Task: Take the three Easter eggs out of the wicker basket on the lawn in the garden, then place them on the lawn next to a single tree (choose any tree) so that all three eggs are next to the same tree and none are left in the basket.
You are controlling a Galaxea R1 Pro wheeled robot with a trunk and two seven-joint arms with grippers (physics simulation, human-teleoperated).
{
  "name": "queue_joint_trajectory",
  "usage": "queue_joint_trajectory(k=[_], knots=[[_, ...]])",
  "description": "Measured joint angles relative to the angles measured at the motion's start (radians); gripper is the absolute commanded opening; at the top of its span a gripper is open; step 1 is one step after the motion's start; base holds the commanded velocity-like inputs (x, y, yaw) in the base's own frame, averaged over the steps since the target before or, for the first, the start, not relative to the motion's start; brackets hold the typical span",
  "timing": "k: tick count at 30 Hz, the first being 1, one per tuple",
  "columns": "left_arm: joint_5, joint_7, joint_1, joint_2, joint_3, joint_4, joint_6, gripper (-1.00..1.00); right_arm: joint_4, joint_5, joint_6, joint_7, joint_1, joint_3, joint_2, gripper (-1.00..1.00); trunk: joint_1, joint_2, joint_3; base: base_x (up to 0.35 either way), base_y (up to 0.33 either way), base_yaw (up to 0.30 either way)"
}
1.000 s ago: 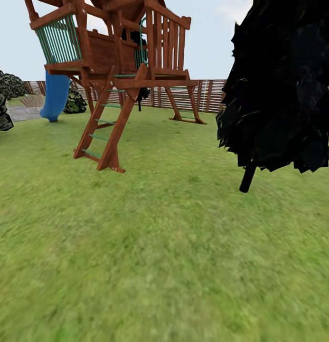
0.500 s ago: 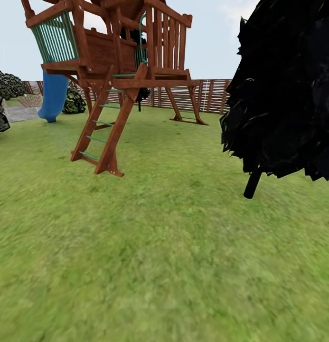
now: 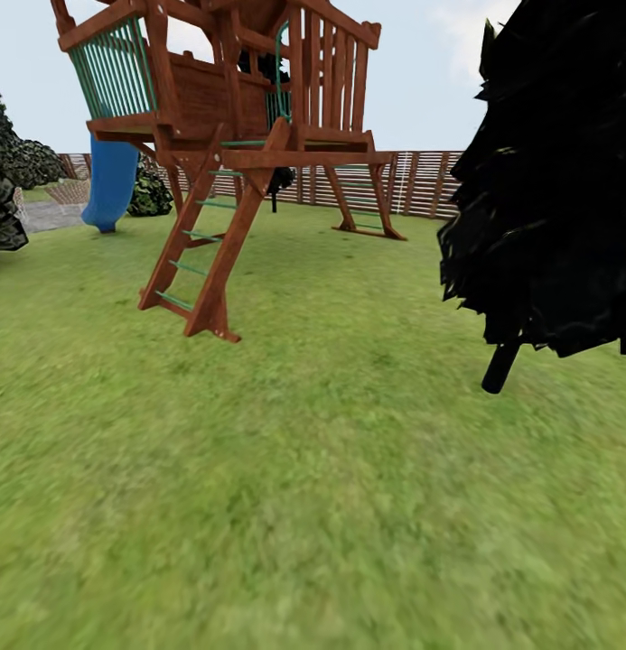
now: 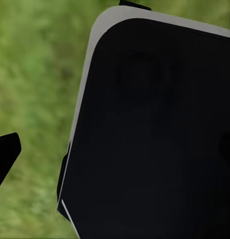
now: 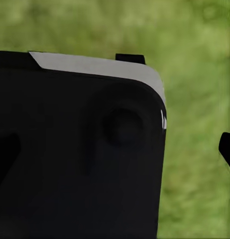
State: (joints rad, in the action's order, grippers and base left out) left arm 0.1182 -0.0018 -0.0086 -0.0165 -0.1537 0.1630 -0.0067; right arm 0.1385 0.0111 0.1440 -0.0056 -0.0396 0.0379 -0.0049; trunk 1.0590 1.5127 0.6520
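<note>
On the lawn (image 3: pixel 313 506) stands a wooden playset (image 3: pixel 231 153); hand states cannot be told.

The lawn (image 3: pixel 313 487) was mottled green; the play tower (image 3: pixel 231 117) was reddish-brown wood with teal-green bars and rungs, its slide (image 3: pixel 112 185) bright blue. The near tree (image 3: pixel 556 181) was almost wholly black, trunk included; the slatted fence (image 3: pixel 421 181) was brown with pale stripes.

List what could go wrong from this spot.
1. The black-foliage tree stands close on the right, its thin dark trunk leaning low over the lawn; driving on could clip it.
2. The wooden play tower with its ladder blocks the way ahead.
</note>
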Motion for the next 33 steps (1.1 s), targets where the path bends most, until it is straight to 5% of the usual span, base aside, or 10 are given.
queue_joint_trajectory(k=[33], knots=[[0.0,0.0,0.0,0.0,0.0,0.0,0.001,1.0,-0.003,0.0,0.002,0.0,0.0,0.001,0.002,1.0,0.0,0.0,0.0,0.339,0.0,0.006]])
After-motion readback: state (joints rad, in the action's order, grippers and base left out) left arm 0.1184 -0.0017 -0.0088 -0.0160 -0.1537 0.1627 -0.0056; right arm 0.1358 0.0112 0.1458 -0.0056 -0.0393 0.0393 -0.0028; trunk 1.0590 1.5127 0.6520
